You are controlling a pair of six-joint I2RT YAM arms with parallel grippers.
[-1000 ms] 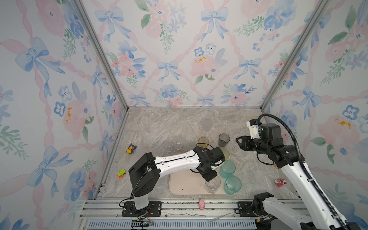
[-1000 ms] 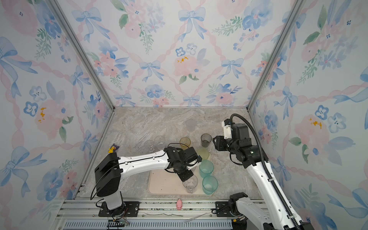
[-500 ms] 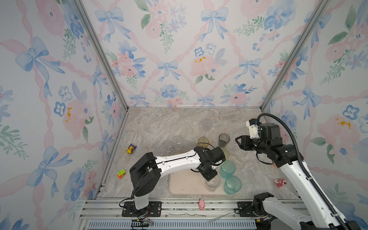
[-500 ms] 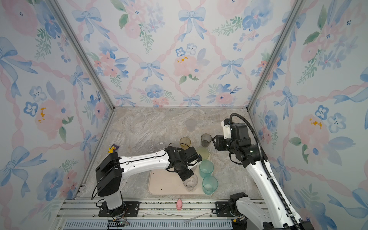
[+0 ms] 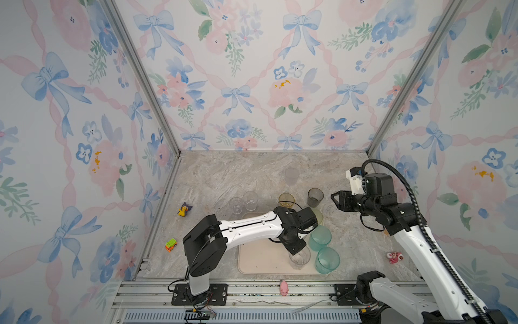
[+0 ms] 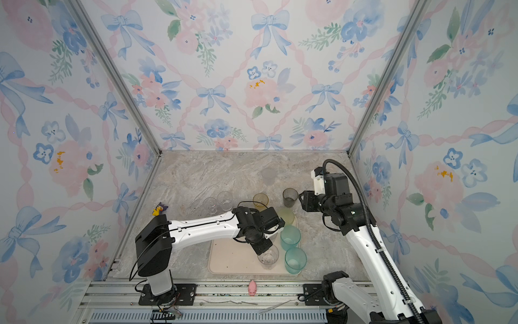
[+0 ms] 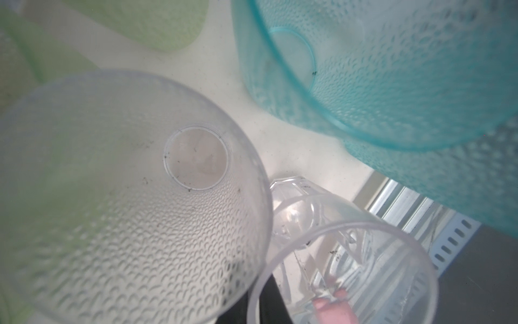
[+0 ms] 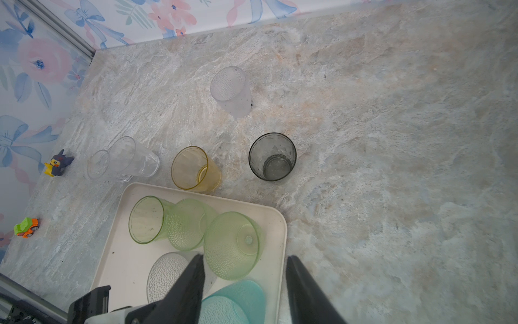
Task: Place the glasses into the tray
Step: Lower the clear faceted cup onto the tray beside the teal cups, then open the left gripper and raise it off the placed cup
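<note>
The cream tray (image 5: 258,261) lies at the front middle of the marble floor. It holds a clear glass (image 5: 300,256), two teal glasses (image 5: 320,238), a frosted one (image 7: 112,196) and pale green ones (image 8: 232,244). My left gripper (image 5: 294,246) is down at the clear glass's rim (image 7: 350,269). One dark finger (image 7: 260,297) shows just outside that rim and the other shows inside it. My right gripper (image 8: 245,255) hangs open and empty above the tray's far right corner, close to the smoky grey glass (image 5: 315,197).
Behind the tray stand an amber glass (image 5: 286,199), two clear glasses (image 5: 250,200) and a frosted glass (image 5: 291,175). Toys lie around: a duck figure (image 5: 184,209), a green car (image 5: 170,244), a pink pig (image 5: 284,287) on the front rail and a pink toy (image 5: 393,256).
</note>
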